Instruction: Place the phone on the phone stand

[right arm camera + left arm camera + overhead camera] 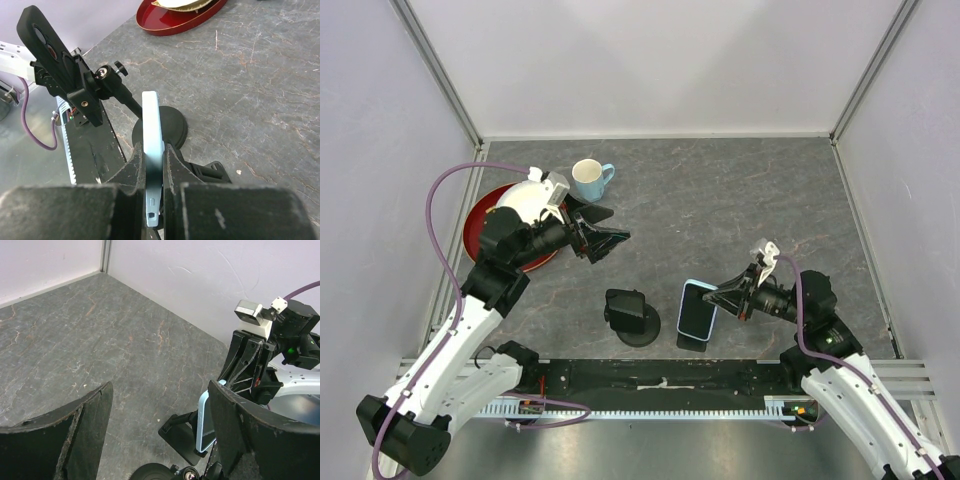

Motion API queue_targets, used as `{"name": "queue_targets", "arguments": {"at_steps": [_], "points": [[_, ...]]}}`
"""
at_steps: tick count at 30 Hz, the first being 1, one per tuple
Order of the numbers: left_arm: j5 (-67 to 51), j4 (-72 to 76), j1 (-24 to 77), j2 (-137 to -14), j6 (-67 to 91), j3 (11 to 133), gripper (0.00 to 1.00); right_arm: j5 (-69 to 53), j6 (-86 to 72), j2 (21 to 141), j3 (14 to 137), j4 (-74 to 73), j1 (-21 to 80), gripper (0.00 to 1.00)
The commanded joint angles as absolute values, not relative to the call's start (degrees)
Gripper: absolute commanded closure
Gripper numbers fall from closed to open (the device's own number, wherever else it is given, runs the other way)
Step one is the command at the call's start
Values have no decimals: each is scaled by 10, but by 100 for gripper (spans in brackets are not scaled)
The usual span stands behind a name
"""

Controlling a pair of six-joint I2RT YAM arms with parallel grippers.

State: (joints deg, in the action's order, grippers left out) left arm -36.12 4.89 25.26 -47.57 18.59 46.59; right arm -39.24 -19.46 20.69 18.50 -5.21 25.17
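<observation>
Broadly, beneath everything, a grey stone-veined surface (720, 190) closed in by pale walls. At far left, a round red tray (478, 228) carrying a white plate (525, 198), partly hidden by the left arm. Near the front edge, between the two arms, a camera: all black, with a round flat base, a short stem with a small knob, and a head with lenses at the top. Just right of it, apart from it, the phone (698, 308): a slim slab in a pale blue case with rounded corners, seen edge-on from the right wrist (151, 125). Right hand (152, 161) clamped tight on the phone's two flat faces, holding it off the surface. Left hand (600, 232) spread wide and holding nothing, raised beside the tray, well back from the camera. Behind it, a light blue mug (588, 180) with a white inside, upright, just beside the tray. Smallest, the black phone stand under the phone's lower end; whether touching it or not, impossible to tell.
</observation>
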Motion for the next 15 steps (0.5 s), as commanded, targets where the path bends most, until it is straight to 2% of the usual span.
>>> {"name": "queue_targets", "arguments": {"at_steps": [1,10,15], "points": [[-369,73,258,-468,177,473,18,-388,-209,214,190,-7,250,100],[-367,70,260,-466,173,474,18,-352,-213,231,202,-39,251,100],[-367,70,260,-466,173,474,18,-309,-219,225,208,-61,251,77]]}}
